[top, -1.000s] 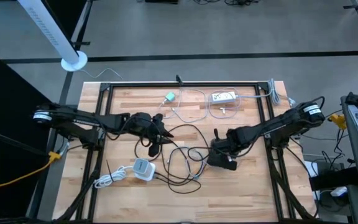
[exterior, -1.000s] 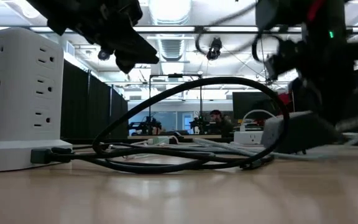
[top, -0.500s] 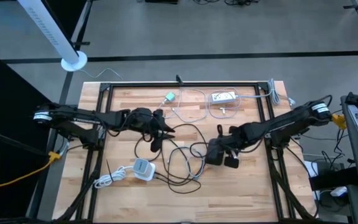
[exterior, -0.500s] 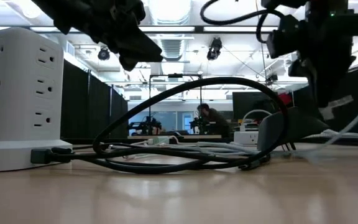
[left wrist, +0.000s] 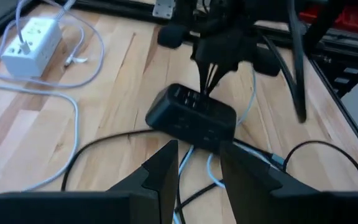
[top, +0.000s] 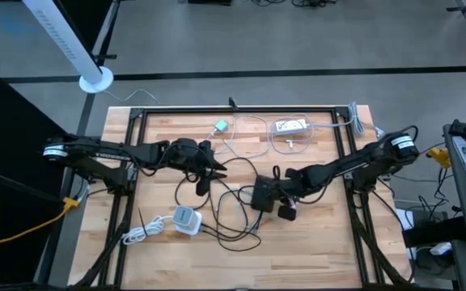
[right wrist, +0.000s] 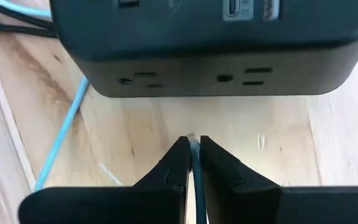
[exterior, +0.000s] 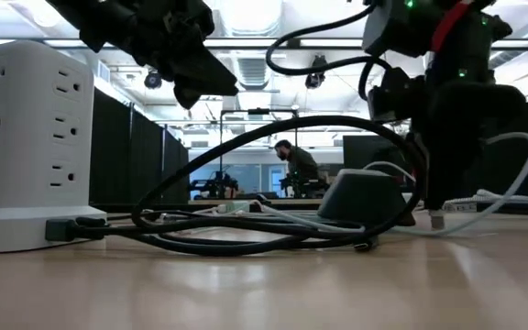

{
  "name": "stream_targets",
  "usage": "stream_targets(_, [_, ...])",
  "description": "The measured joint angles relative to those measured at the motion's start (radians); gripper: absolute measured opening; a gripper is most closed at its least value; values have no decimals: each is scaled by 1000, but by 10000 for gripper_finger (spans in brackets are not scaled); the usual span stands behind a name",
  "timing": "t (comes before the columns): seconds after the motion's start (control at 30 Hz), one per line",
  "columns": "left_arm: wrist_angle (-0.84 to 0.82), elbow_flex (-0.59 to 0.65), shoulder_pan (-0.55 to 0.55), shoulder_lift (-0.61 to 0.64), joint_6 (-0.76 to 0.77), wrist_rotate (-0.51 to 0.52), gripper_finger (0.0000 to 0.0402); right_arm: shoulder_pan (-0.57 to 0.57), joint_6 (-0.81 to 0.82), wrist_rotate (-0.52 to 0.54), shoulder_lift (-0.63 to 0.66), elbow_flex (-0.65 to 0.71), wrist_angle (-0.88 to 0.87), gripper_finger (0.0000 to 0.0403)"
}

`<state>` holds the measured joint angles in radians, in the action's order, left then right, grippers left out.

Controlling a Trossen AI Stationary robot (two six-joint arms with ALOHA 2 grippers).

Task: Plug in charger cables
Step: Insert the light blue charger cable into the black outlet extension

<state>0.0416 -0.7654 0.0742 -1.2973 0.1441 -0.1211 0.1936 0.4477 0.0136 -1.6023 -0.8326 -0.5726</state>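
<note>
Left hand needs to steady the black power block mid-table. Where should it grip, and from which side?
Probably pinch the black power block across its narrow width, coming in from where the left hand hovers. It lies flat and oblong; the right hand, shut on a thin cable, occupies the opposite outlet face.

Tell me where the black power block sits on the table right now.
In the high view the black power block lies near the middle of the wooden table, just ahead of the right gripper and amid the loops of the long black cable.
</note>
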Motion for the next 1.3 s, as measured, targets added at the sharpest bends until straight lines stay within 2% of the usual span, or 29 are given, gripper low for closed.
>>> stream_targets(0.13, [-2,1,9,-55,-2,-13,103,7,-6,14,66,-52,-95,9])
stream_targets(0.27, [21,0,23,-169,-49,-53,103,-15,-51,76,180,-141,-135,9])
stream_targets(0.33, [70,-1,30,-232,-86,-53,103,-30,-56,105,209,-156,-177,9])
stream_targets(0.47, [215,-2,36,-363,-145,-53,103,-51,-64,169,242,-172,-156,9])
stream_targets(0.63, [287,-77,35,-507,-191,-83,103,-50,-101,204,235,-134,-155,9])
stream_targets(0.77, [282,-168,33,-596,-205,-110,103,-48,-121,228,258,-72,-68,9])
stream_targets(0.87, [272,-225,31,-640,-218,-114,103,-48,-131,241,274,-19,32,9])
stream_targets(1.03, [265,-271,30,-694,-215,-113,103,-29,-152,256,301,43,98,9])
stream_targets(1.3, [286,-309,2,-762,-220,-101,103,-15,-148,277,287,65,171,9])
